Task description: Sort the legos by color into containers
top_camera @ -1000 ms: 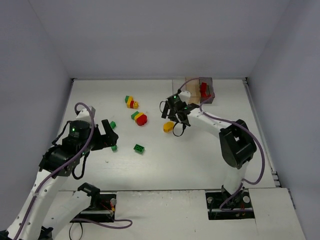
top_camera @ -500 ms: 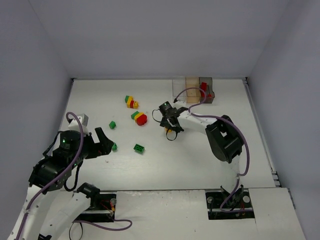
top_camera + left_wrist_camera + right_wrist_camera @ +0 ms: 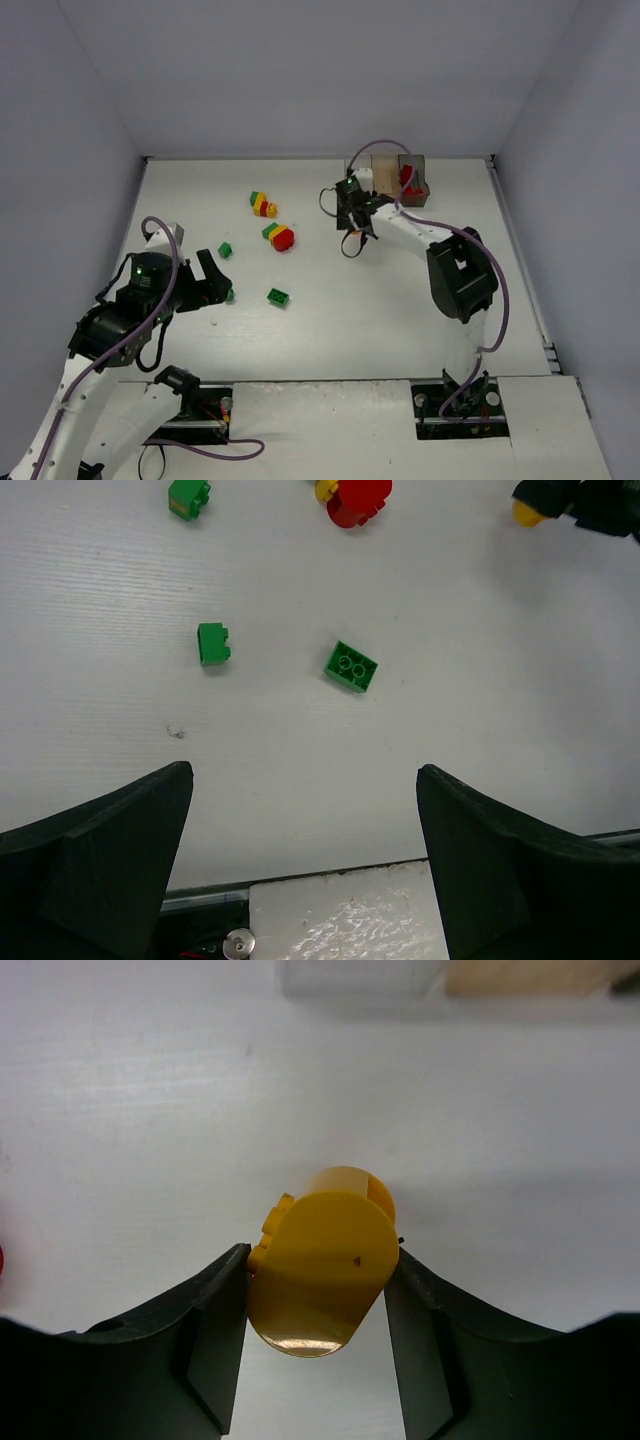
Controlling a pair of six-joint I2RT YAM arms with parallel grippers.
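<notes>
While the white table (image 3: 400, 320) carries the containers (image 3: 418, 166) along its far edge (a red lego (image 3: 407, 180) sits in the dark one), the right gripper (image 3: 353, 222) clamps a yellow lego (image 3: 322, 1280) just before them. The left gripper (image 3: 305, 820) hangs spread and empty over two green legos (image 3: 351, 667).

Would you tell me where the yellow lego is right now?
In the right wrist view, the yellow lego sits clamped in the right gripper, just short of the containers.

White arms (image 3: 408, 232), black jaws, purple cables (image 3: 177, 262).
</notes>
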